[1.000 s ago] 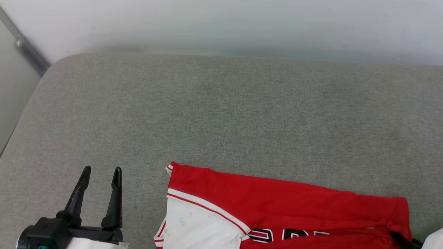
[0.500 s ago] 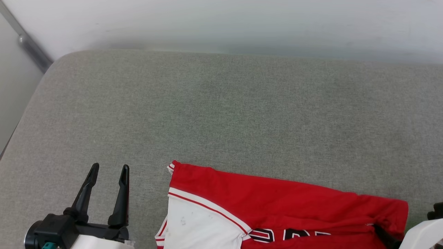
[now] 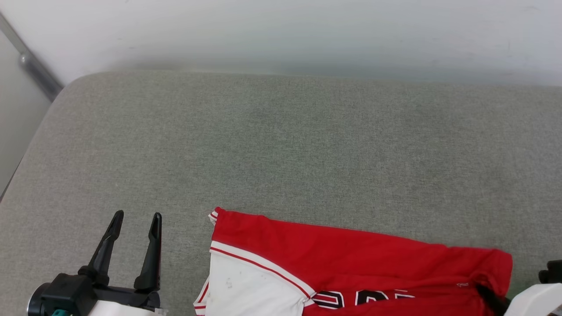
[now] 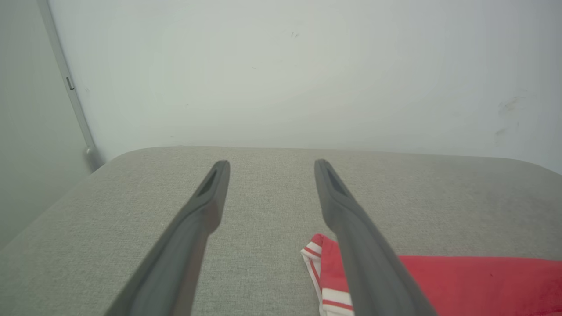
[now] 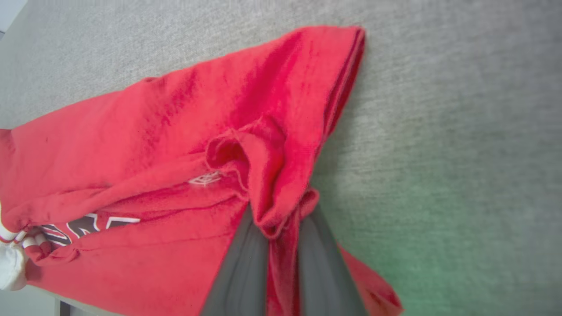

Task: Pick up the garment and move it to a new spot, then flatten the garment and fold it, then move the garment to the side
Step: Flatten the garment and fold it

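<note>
— What changed?
— On the right gripper, jaws wide a second ago now pinch the garment, five o'clock on the cushion.
— And the left gripper?
— Jaws still wide, seven o'clock.

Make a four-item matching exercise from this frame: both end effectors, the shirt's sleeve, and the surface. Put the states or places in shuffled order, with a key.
Things:
1. left end effector
2. right end effector
3. white sleeve
4. grey cushion

States or places:
A. shut on a bunched fold of the garment
B. open, nothing between its fingers
C. lies under the garment
D. garment end nearest the left end effector

Pairs: 1-B, 2-A, 3-D, 4-C
</note>
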Robot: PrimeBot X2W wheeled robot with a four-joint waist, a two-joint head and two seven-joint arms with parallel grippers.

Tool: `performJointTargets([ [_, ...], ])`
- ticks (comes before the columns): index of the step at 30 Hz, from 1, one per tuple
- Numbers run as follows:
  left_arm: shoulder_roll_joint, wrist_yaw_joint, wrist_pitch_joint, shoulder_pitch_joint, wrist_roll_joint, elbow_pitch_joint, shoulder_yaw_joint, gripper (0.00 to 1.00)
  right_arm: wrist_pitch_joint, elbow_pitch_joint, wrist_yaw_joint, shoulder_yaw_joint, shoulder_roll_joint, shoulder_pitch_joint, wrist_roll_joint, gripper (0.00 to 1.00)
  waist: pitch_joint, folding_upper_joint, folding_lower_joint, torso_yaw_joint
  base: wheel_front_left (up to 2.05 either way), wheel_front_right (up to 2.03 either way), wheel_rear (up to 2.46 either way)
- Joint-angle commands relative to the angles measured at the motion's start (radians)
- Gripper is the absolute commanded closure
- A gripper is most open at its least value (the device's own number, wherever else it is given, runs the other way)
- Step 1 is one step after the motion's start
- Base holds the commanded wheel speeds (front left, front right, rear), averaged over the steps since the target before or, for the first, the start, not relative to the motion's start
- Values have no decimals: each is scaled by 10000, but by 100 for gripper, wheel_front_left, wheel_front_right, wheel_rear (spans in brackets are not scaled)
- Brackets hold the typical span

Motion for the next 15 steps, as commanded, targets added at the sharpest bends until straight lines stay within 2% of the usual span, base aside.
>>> performJointTargets([
  [1,25,-14,-68,91,-20,1,-14,0,-102,234,-35,-180,-167,-68,-145,100,-21,0,-1,-29,0,0,0],
  [9,71,-15,-67,106,-69,78,-75,0,-584,647,-29,-1206,-406,-504,-640,100,-93,0,-1,-108,0,0,0],
  [15,15,-15,-59,155,-72,140,-77,0,-451,250,-26,-1502,-437,-445,-754,100,-260,0,-1,-160,0,0,0],
])
